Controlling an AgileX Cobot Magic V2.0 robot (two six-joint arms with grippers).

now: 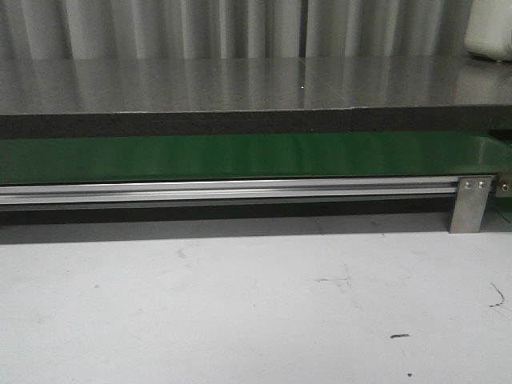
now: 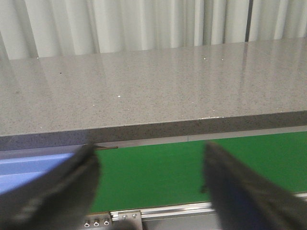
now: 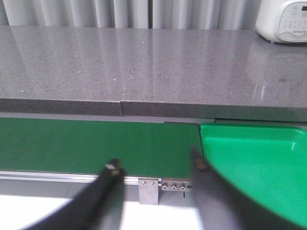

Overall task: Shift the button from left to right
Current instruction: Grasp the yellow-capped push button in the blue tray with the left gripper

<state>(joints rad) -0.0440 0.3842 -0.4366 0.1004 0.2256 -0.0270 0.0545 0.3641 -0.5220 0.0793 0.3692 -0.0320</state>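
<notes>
The button is out of view in every frame. My left gripper (image 2: pixel 148 153) is open and empty; its dark fingers (image 2: pixel 72 182) frame the bare green conveyor belt (image 2: pixel 153 177). My right gripper (image 3: pixel 154 163) is open and empty over the belt's right end (image 3: pixel 96 143), next to a green tray (image 3: pixel 254 163). Neither gripper shows in the front view, where the belt (image 1: pixel 240 156) runs across behind an aluminium rail (image 1: pixel 224 190).
A grey stone counter (image 1: pixel 240 84) lies behind the belt. A white appliance (image 3: pixel 283 19) stands at its far right. A metal bracket (image 1: pixel 470 204) holds the rail's right end. A pale blue surface (image 2: pixel 29 165) lies beyond the belt's left end. White table (image 1: pixel 240 304) in front.
</notes>
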